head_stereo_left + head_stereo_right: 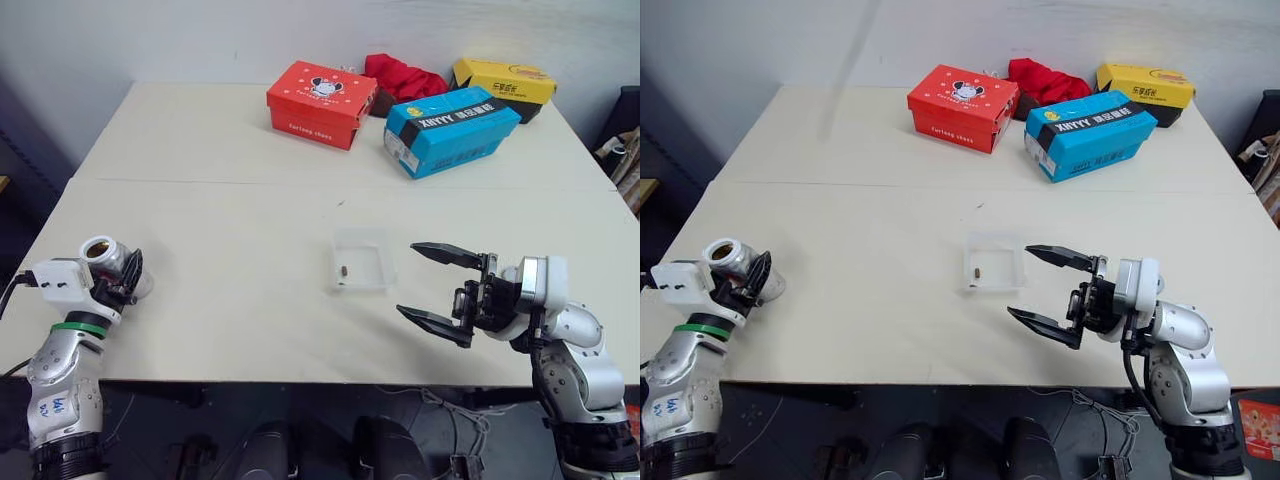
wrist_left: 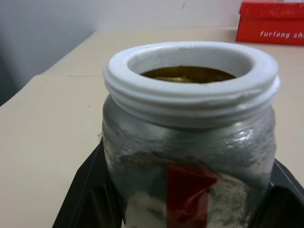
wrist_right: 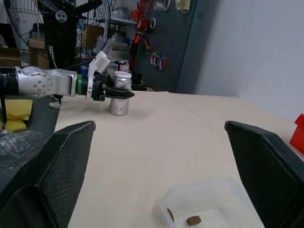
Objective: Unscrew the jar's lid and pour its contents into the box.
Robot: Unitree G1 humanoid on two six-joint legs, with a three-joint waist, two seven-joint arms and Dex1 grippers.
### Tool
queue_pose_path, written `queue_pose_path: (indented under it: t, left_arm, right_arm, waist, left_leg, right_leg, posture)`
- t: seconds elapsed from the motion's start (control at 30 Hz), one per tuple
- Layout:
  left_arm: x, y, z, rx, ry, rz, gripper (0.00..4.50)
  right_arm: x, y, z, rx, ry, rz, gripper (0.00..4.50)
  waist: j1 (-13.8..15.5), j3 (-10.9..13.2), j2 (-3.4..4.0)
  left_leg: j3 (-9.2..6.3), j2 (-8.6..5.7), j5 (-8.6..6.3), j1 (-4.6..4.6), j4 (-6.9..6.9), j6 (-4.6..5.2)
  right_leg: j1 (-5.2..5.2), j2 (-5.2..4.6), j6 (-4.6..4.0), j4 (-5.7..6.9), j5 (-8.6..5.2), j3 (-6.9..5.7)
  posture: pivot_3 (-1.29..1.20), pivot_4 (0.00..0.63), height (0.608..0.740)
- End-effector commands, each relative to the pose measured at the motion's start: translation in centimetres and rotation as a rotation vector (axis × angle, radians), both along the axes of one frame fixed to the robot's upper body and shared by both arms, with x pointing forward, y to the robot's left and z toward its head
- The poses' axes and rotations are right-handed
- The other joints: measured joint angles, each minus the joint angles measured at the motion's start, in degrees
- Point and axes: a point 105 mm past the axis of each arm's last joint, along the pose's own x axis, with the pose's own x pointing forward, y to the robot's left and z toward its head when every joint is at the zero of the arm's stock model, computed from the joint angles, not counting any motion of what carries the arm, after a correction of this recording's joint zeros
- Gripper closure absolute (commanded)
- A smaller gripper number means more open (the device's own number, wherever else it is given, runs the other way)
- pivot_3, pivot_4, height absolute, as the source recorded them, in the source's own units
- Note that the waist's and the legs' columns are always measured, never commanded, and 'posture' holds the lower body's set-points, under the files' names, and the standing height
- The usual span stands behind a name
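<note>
The jar [image 1: 101, 254] stands upright near the table's left edge with its mouth open; it is silvery-grey with a red strip [image 2: 187, 192] down its side. My left gripper [image 1: 118, 270] is around the jar's body. The lid is out of view. The box [image 1: 362, 236], a shallow clear tray, sits at the table's middle with the contents [image 1: 344, 270], small dark pieces, inside near its left wall. My right gripper [image 1: 408, 280] hovers just right of the box, pointing left, open and empty. The right wrist view shows the box [image 3: 204, 186] below and the jar [image 3: 119, 97] far across the table.
At the table's back stand a red box [image 1: 322, 102], a blue box [image 1: 450, 130] and a yellow box [image 1: 503, 85], with a red cloth [image 1: 405, 75] between them. A seam crosses the tabletop [image 1: 220, 180]. A fan [image 3: 61, 28] stands beyond the table's left side.
</note>
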Motion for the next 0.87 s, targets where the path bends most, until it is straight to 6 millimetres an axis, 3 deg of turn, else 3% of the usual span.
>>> queue_pose_path:
  t: [0.03, 0.2, 0.27, 0.4, 0.63, 0.87]
  left_arm:
    - [-0.2, 0.2, -0.6, 0.014, -0.003, 0.018, 1.40]
    - [-1.2, 0.1, -1.3, 0.000, 0.026, 0.005, 0.04]
    - [-1.7, 0.1, -1.4, -0.002, 0.041, -0.005, 0.04]
    - [-4.5, 1.1, -1.8, 0.079, 0.146, -0.087, 0.04]
    - [-8.4, 1.8, -1.2, 0.410, 0.321, -0.278, 0.04]
    - [-12.6, -0.8, 0.6, 0.501, 0.420, -0.553, 0.04]
  right_arm:
    - [0.1, -0.8, 0.2, -0.002, -0.025, -0.016, 0.00]
    - [-0.5, -3.0, -0.9, -0.028, 0.001, -0.066, 0.00]
    - [-0.9, -3.6, -1.1, -0.036, 0.012, -0.083, 0.00]
    - [-2.7, -7.3, -2.9, -0.070, 0.090, -0.216, 0.00]
    - [-5.6, -13.4, -5.3, -0.177, 0.142, -0.347, 0.00]
    - [-7.0, -18.4, -5.0, -0.349, 0.187, -0.380, 0.00]
  waist:
    - [0.0, 0.0, 0.00]
    - [-0.1, 0.0, -0.02]
    - [-0.1, 0.0, -0.02]
    - [-0.1, 0.0, -0.06]
    - [-0.1, 0.0, -0.04]
    - [-1.4, 0.0, 0.13]
  left_leg:
    - [0.00, 0.01, 0.00, 0.01, 0.00, 0.00]
    - [0.04, 0.02, 0.10, 0.00, 0.00, 0.33]
    - [0.04, 0.02, 0.07, 0.00, -0.03, 0.35]
    - [0.03, 0.07, -0.09, 0.01, -0.12, 0.18]
    - [0.14, 0.11, -0.33, 0.02, -0.24, 0.16]
    - [0.20, 0.16, -0.33, 0.05, -0.62, 0.00]
  right_leg:
    - [0.00, 0.01, 0.00, 0.00, 0.00, -0.02]
    - [0.00, 0.04, 0.00, -0.03, 0.00, -0.15]
    - [0.00, 0.02, 0.00, -0.06, 0.00, -0.11]
    - [0.01, 0.03, -0.01, -0.18, -0.01, -0.03]
    - [-0.01, -0.04, -0.06, -0.44, -0.04, -0.12]
    - [-0.10, -0.07, -0.16, -0.76, -0.09, -0.13]
  posture:
    - [0.00, 0.150, 0.740]
    - [0.00, 0.150, 0.740]
    - [0.00, 0.150, 0.740]
    - [0.00, 0.150, 0.740]
    - [0.00, 0.150, 0.740]
    - [0.00, 0.150, 0.740]
